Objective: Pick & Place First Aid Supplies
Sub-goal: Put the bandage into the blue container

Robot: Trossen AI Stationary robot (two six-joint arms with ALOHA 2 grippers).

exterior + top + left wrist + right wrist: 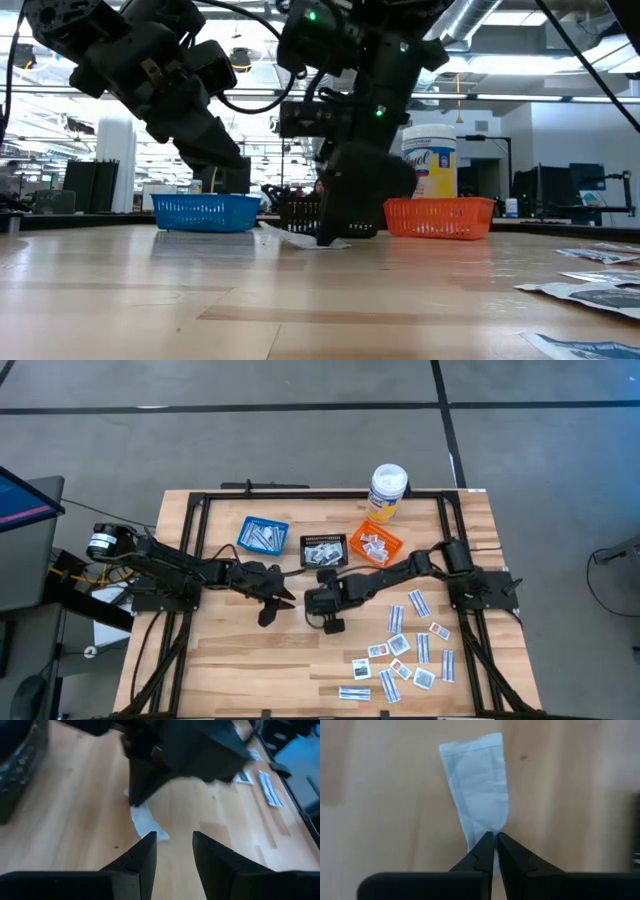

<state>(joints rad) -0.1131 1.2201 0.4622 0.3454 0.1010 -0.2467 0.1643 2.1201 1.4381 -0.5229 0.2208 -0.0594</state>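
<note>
In right wrist view, right gripper (pixel 495 836) jaws pinching white packet (pixel 480 785)

I saw a blue basket (pixel 263 535), black basket (pixel 325 550) and orange basket (pixel 375 544) lined up near the table's (pixel 240 660) far edge, a white bottle (pixel 387 493) behind them.
</note>
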